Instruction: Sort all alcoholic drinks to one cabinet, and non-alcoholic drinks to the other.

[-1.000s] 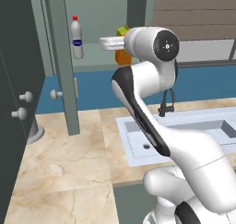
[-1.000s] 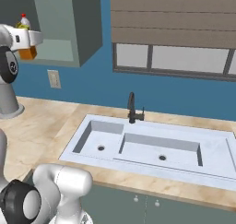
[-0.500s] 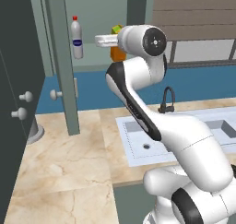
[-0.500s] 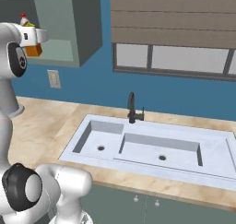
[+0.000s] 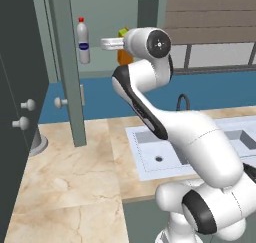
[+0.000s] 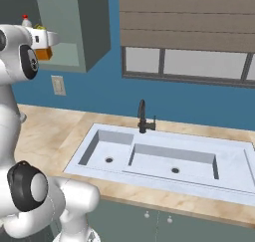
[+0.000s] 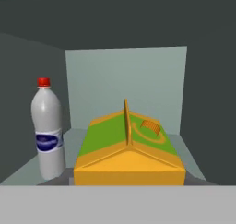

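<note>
- One bench [image 5: 75,172] of pale marbled stone runs under everything, and my arm rises over it.
- One sink [image 6: 164,156] is set into the bench, with two basins side by side and one drain in each.
- One wall cabinet [image 6: 92,32] hangs open above the bench, to the left of the sink. Both of the drinks I can see are at this cabinet.
- One dark faucet [image 6: 143,116] stands upright at the back edge of the sink.
- One white plastic bottle [image 7: 48,131], with a red cap and a blue label, stands upright on the cabinet shelf. In the hand view it is to the left of the carton and apart from it.
- One small orange carton [image 7: 129,149] with a green and yellow gabled top sits right in front of my hand, inside the cabinet opening. I cannot tell whether its base touches the shelf.
- My one hand [image 5: 104,43] reaches level into the cabinet and is closed on the carton. The carton hides my fingertips.
- Three round knobs show on the doors at the left of the left base view.
</note>
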